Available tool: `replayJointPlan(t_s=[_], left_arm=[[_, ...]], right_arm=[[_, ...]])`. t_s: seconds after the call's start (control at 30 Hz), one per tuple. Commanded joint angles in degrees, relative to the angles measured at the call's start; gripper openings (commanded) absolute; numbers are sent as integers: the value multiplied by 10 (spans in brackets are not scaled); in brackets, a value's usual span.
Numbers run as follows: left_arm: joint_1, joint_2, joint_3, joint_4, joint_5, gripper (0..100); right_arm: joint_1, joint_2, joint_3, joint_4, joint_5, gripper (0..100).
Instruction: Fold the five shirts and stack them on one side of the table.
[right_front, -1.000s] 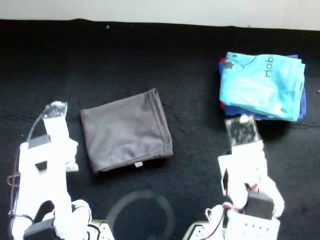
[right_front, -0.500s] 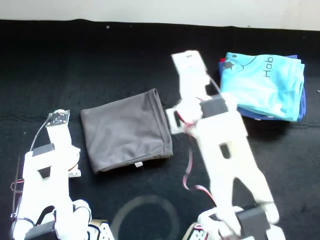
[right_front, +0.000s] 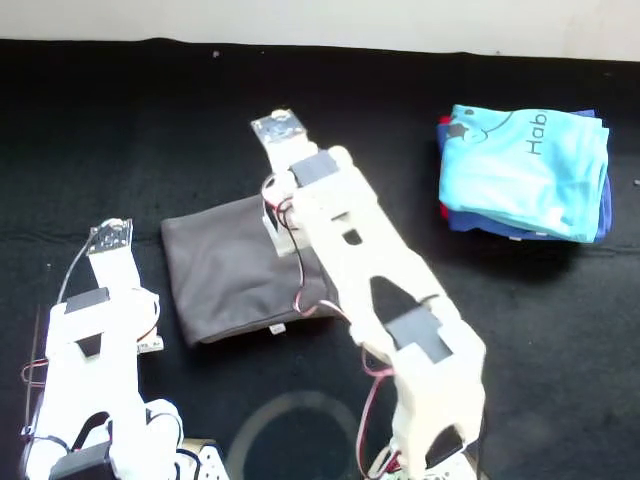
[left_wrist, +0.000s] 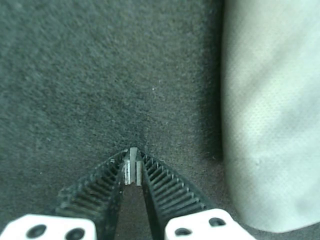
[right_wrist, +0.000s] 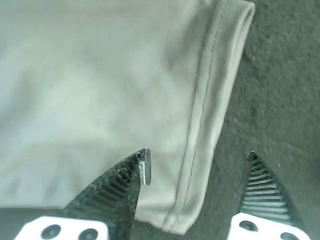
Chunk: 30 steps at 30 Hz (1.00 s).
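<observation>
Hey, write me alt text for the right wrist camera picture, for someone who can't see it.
The right gripper, open, is poised above the stitched hem of a folded grey shirt, with one finger over the fabric and the other over the black table.

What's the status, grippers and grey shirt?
Left gripper shut, over the table beside the grey shirt. Right gripper open, straddling the shirt's hemmed edge. Shirt folded, not yet on the stack of folded shirts.

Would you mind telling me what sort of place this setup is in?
Probably a robotics test bench: a black-covered table, a white left arm and right arm, a folded grey shirt and a shirt stack.
</observation>
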<state>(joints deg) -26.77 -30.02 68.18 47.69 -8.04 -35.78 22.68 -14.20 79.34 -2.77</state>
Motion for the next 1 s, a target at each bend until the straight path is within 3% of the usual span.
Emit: replayJointPlan(t_s=[0.0, 0.33, 0.4, 0.5, 0.8, 0.97], left_arm=[[0, -5, 0, -14, 5, 10], [0, -4, 0, -15, 5, 10], [0, -4, 0, -15, 5, 10], [0, -4, 0, -15, 5, 10], [0, -4, 0, -15, 5, 10], [0, -4, 0, -15, 5, 10]], right_arm=[[-5, 51, -70, 3, -10, 292], [-5, 225, -201, 25, -44, 287], [-4, 249, -220, 49, -41, 235], [-3, 276, -248, 75, -40, 9], [36, 267, -356, 147, -38, 6], [98, 247, -455, 200, 84, 6]])
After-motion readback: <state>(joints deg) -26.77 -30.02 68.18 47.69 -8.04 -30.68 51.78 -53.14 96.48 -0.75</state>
